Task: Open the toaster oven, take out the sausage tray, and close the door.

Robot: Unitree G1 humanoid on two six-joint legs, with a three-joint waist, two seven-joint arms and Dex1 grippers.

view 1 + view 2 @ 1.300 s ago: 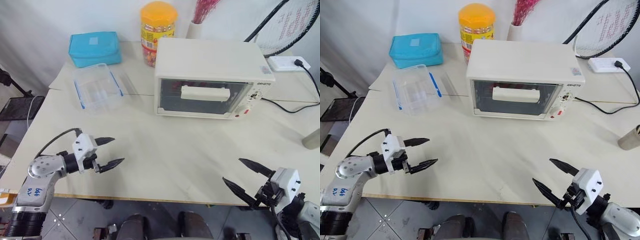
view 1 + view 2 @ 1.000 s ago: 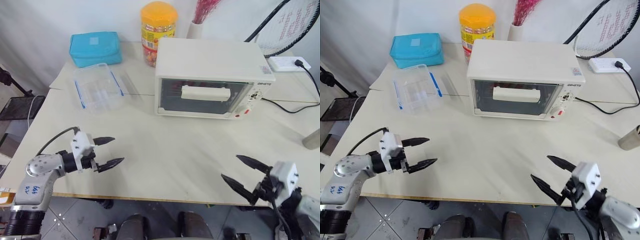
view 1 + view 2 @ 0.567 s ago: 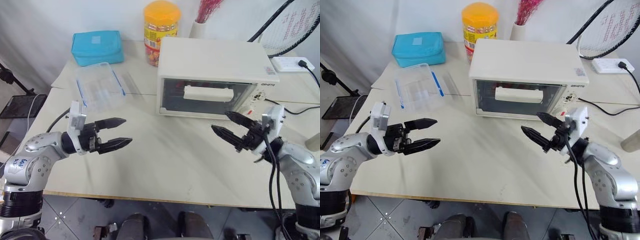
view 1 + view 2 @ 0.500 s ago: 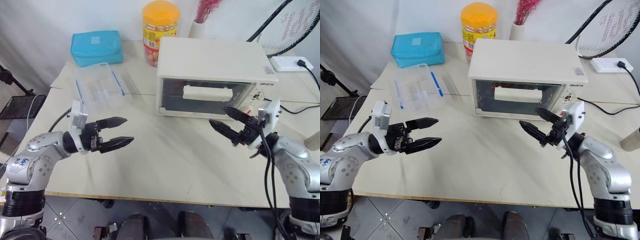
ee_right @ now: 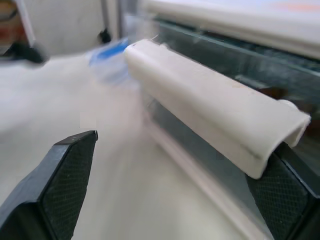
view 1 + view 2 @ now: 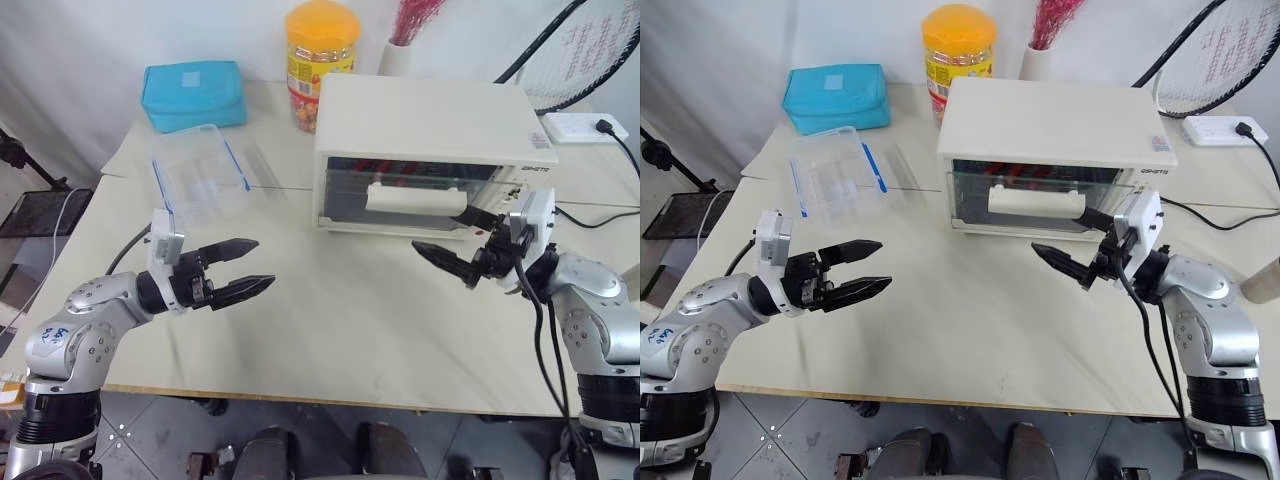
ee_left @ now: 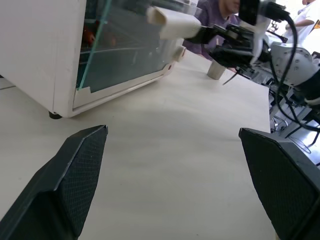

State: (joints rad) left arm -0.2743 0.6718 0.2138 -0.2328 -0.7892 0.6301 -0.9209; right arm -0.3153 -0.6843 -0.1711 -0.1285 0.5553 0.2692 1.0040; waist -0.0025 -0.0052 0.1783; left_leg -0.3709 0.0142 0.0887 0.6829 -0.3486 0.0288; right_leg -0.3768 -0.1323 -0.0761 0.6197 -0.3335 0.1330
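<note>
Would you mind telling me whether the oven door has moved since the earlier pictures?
Yes. The door has tipped outward at its top, away from the toaster oven body; its handle now sits lower, with the right claw at its end.

The cream counter (image 6: 350, 330) carries a toaster oven (image 6: 430, 150) just beyond the right pincer (image 6: 455, 245), its door (image 6: 400, 195) tipped slightly ajar at the top. Beyond the left pincer (image 6: 245, 268) lies a clear plastic box with blue clips (image 6: 197, 175), and farther past it a turquoise pouch (image 6: 192, 92). Behind the oven stand a yellow-lidded jar (image 6: 320, 55) and a white vase (image 6: 397, 57). Well past the right pincer, a white power strip (image 6: 575, 125) and a racket (image 6: 590, 50) sit near the counter's far corner.
</note>
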